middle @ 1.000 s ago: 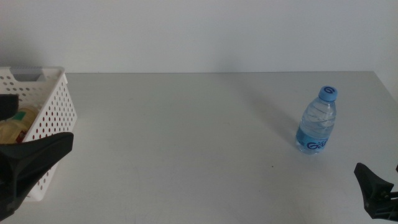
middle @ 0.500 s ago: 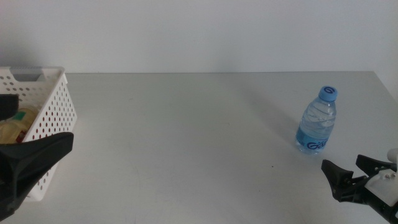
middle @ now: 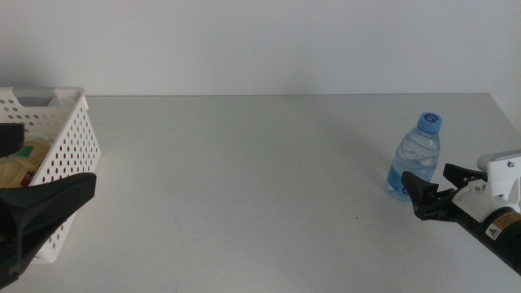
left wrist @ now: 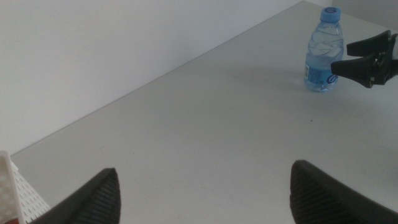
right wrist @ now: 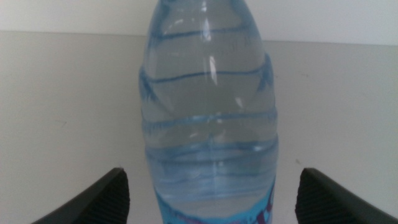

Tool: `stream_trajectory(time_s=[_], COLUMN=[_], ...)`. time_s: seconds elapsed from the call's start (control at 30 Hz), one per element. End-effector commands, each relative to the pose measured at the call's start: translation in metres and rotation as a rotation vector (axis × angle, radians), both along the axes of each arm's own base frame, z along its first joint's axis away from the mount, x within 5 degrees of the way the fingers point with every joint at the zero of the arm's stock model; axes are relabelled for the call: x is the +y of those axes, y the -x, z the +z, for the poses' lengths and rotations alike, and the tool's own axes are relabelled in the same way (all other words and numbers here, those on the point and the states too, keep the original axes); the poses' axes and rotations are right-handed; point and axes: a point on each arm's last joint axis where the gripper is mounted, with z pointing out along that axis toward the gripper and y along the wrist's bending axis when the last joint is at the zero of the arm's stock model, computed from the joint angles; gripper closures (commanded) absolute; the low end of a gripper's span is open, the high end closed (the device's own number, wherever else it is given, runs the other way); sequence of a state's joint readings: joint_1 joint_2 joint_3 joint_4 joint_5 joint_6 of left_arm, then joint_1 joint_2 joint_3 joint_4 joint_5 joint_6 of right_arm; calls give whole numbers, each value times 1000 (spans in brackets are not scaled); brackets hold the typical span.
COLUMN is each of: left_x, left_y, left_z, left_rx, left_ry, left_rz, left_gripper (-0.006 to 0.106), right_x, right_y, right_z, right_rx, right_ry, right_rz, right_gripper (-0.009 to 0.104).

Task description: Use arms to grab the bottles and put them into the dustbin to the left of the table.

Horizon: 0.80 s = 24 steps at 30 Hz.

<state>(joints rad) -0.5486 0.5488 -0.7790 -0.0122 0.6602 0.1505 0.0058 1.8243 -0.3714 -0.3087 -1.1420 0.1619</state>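
Note:
A clear water bottle (middle: 417,156) with a blue cap stands upright at the table's right side. My right gripper (middle: 426,177) is open just in front of it, its two jaws pointing towards the bottle's lower part without closing. The right wrist view is filled by that bottle (right wrist: 211,118), just beyond the open jaws of the right gripper (right wrist: 211,190). The white perforated dustbin (middle: 69,138) stands at the left edge, with a pale-yellow bottle (middle: 18,165) inside. Over its near side my left gripper (middle: 57,159) waits, open and empty.
The light grey table (middle: 244,179) stretches between dustbin and bottle. The left wrist view shows the bottle (left wrist: 323,53), the right gripper (left wrist: 342,56) beside it, and a corner of the dustbin (left wrist: 18,193). A white wall backs the table.
My right gripper has come up from the bottom right edge to the water bottle, and its jaws are now just short of the bottle. The left arm and the dustbin have not moved.

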Motion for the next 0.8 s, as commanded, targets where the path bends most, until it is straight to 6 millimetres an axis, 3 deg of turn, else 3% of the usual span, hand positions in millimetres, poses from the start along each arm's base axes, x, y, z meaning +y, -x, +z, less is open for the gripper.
stream_trajectory(time_s=[0.0, 0.3, 0.4, 0.5, 0.67, 0.77], left_x=[-1, -1, -1, -1, -1, -1], left_y=[-1, -1, -1, -1, -1, -1], left_z=[15, 15, 15, 15, 15, 15], left_rx=[-77, -77, -77, -77, -77, -77], left_ry=[61, 62, 62, 62, 62, 62], left_rz=[0, 0, 0, 0, 0, 0], left_gripper=[7, 7, 7, 7, 7, 7], right_x=[4, 6, 6, 6, 9, 19], right_y=[-14, -50, -56, -58, -57, -62], right_z=[30, 27, 24, 18, 14, 24], right_rx=[-250, -289, -268, -201, -156, -226], right_ry=[-44, -52, -42, -17, -5, -54], right_rz=[33, 51, 48, 42, 49, 85], right_gripper=[1, 1, 8, 29, 96, 96])
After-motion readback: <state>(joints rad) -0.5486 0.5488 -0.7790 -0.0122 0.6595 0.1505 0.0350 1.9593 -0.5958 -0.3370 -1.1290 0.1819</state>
